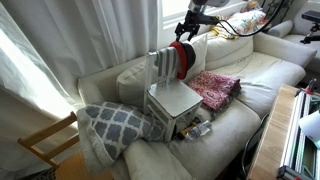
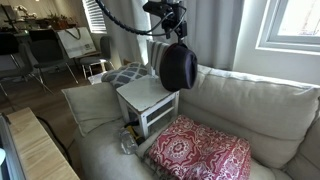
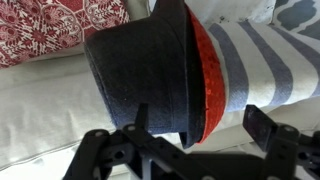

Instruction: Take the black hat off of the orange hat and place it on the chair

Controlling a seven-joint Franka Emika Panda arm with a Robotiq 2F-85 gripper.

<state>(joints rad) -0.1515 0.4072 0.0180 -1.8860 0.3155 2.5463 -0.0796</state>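
Note:
The black hat [image 3: 135, 65] sits over the orange hat [image 3: 205, 75]; only the red-orange rim shows. Both hang on the striped back [image 3: 255, 65] of the pale grey-white chair [image 1: 172, 98], which stands on a sofa. The black hat shows in both exterior views [image 1: 184, 60] [image 2: 178, 66], with an orange edge in an exterior view [image 1: 176, 52]. The chair seat [image 2: 145, 95] is bare. My gripper [image 3: 200, 125] is open, its fingers straddling the two brims; I cannot tell whether they touch. It reaches the hats from above [image 1: 192, 28] [image 2: 172, 30].
A pink-red patterned cloth [image 1: 212, 88] [image 2: 195, 150] lies on the sofa beside the chair. A grey patterned pillow [image 1: 115, 122] [image 2: 128, 73] lies on its other side. A bare-wood chair [image 1: 45, 140] and a wooden table [image 2: 35, 150] stand near the sofa.

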